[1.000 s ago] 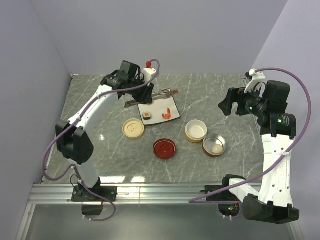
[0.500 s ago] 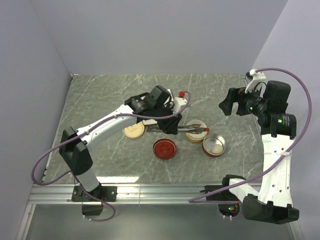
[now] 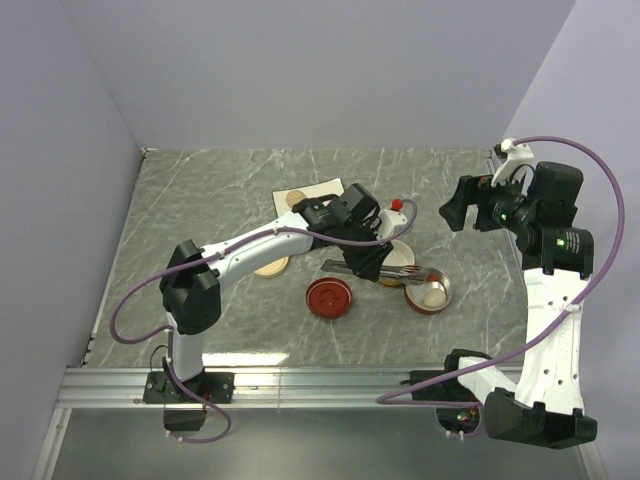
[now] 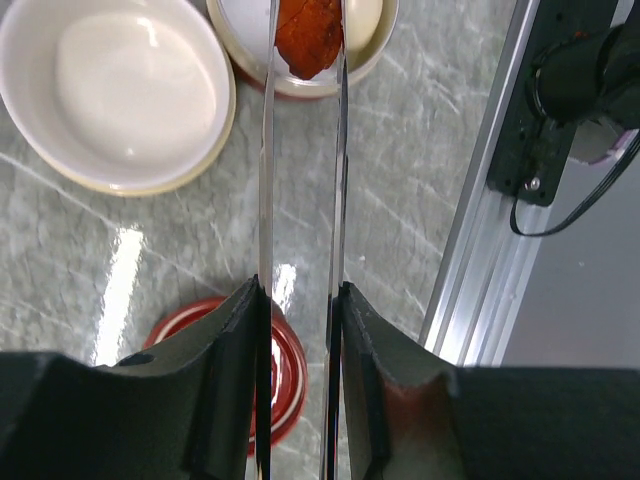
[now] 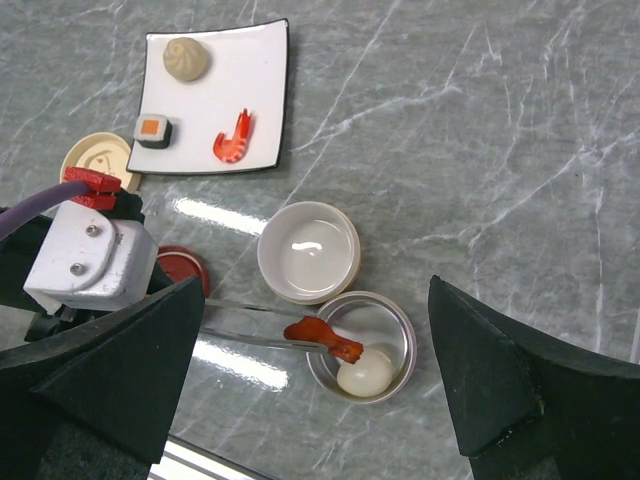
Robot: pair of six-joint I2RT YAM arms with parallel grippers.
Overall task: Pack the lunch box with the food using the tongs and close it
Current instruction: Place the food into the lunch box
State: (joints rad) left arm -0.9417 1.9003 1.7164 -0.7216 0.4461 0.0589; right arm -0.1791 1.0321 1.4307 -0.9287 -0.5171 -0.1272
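Masking tongs (image 3: 410, 270) handle: left end effector (image 3: 366, 262).

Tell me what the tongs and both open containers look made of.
The tongs: thin polished metal, judging by silver, mirror-like arms. The container under the held piece of food: probably a metal tin, with a shiny grey inner wall. The cream bowl: glossy with soft highlights; plastic or glazed ceramic, can't tell.

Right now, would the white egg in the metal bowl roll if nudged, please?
Likely: the white egg looks smooth and rounded, so it may roll. The raised wall of the metal bowl should probably contain it.
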